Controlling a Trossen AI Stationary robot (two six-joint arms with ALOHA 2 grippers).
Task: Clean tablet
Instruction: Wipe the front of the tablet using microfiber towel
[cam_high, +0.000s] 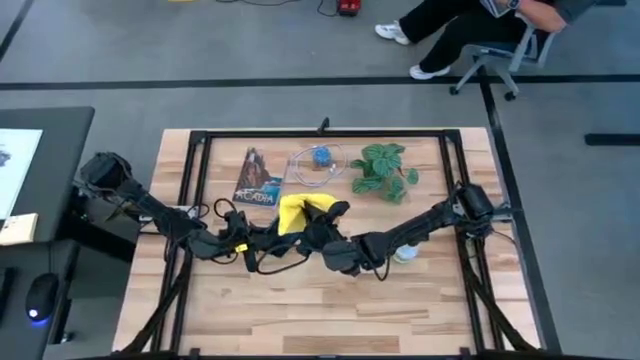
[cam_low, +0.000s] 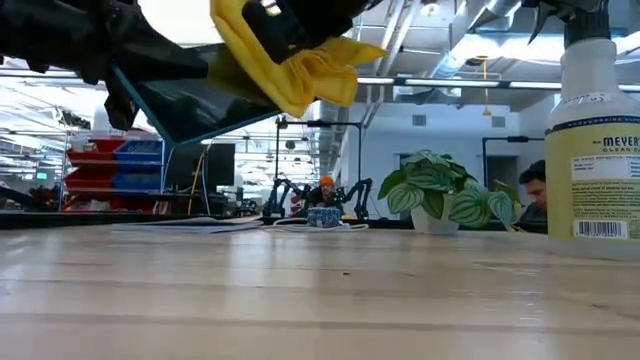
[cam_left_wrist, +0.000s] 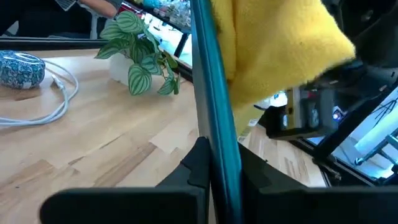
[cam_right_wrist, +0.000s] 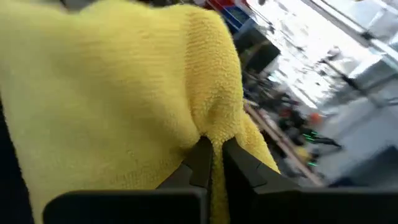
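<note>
Tablet: the thin black tablet with a teal edge (cam_left_wrist: 217, 124) is hanging in the air above the middle of the light wooden slatted table (cam_high: 330, 310), tilted, its screen facing the cloth.
Left gripper: the left gripper (cam_left_wrist: 214, 165) is pinching the tablet's edge between its two dark fingers, closed tight on it.
Cloth: the fluffy yellow microfibre cloth (cam_right_wrist: 124, 93) is pressing against the tablet's face.
Right gripper: the right gripper (cam_right_wrist: 213, 155) is clamping a fold of the cloth, fingers nearly together.
Spray bottle: the pale yellow labelled spray bottle (cam_low: 600, 140) is standing upright on the right, near.
Plant: the green leafy potted plant (cam_high: 383, 170) is sitting far right.
Booklet: the colourful printed booklet (cam_high: 257, 180) is lying far left.
Cable: the white coiled cable with a blue patterned puck (cam_high: 318, 160) is lying between the booklet and the plant.
</note>
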